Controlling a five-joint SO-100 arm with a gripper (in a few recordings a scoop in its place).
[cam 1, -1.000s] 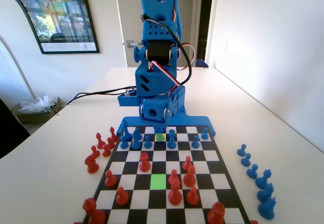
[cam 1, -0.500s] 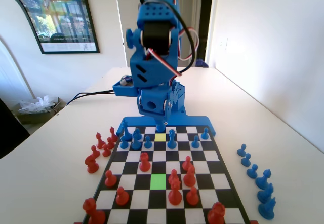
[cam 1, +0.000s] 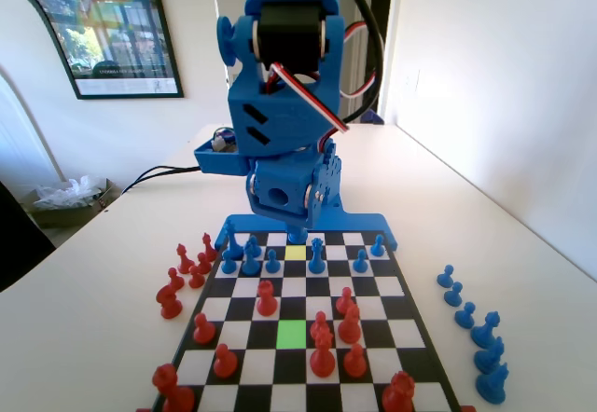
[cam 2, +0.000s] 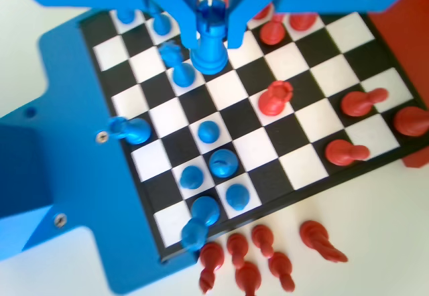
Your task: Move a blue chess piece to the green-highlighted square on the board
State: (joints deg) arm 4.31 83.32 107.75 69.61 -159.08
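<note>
Blue chess piece (cam 2: 210,38) gripped by the jaws, lifted above the board (cam 2: 295,118)

Its head is cut off by the gripper (cam 2: 213,31); the green-highlighted square (cam 1: 292,334) is left bare.

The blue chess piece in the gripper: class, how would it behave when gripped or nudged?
The blue chess piece looks like rigid moulded plastic: probably stiff and light. Tall above a flared base, it would likely tip if nudged high. Its glossy sides, between the gripper jaws, might slip in a loose grip.

Bright daylight, soft shadows; wrist view blurred
</note>
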